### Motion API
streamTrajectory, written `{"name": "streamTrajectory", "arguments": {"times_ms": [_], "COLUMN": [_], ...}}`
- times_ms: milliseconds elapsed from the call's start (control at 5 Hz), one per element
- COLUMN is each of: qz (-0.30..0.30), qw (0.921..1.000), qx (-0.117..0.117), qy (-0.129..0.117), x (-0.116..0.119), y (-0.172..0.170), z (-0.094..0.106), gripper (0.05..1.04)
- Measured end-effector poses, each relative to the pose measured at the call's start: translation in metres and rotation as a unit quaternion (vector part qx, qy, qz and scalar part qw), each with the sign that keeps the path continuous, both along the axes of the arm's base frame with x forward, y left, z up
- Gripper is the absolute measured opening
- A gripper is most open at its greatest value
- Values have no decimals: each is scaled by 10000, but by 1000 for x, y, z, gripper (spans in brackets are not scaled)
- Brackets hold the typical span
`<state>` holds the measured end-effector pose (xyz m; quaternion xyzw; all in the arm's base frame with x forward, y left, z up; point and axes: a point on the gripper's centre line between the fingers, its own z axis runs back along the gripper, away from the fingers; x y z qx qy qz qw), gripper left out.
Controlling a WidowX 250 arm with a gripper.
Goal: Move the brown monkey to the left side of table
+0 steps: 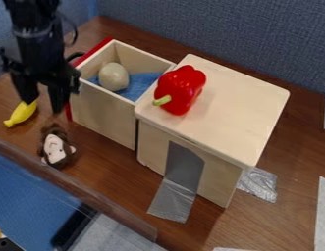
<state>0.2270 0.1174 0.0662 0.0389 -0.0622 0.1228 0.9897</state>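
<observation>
Brown monkey: left of frame, on the desk
Tool: released, upper left
Banana: near left edge

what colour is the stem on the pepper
The stem is pale yellow-green, against the red pepper; it shows best in the camera view.

1. From where I stand, the box sits on the table, before the wall.
2. The drawer juts from the box's left side.
3. On top of the box, toward its left edge: the pepper.
4. Left of the box, inside the drawer: the round thing and the cloth.
5. Left of the box, on the table: the monkey, then the banana farther out.
</observation>
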Motion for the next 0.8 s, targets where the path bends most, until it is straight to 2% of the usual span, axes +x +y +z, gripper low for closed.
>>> {"name": "streamTrajectory", "arguments": {"times_ms": [200, 400, 600, 800], "qz": [38, -40, -181, -194], "qw": [9998, 9990, 9964, 9949], "qx": [54, 99, 136, 155], "qy": [169, 435, 822, 976], "x": [-1, 2, 1, -4], "y": [-5, -10, -17, -18], "z": [-12, -34, -60, -70], "gripper": [1011, 1006, 1000, 946]}}
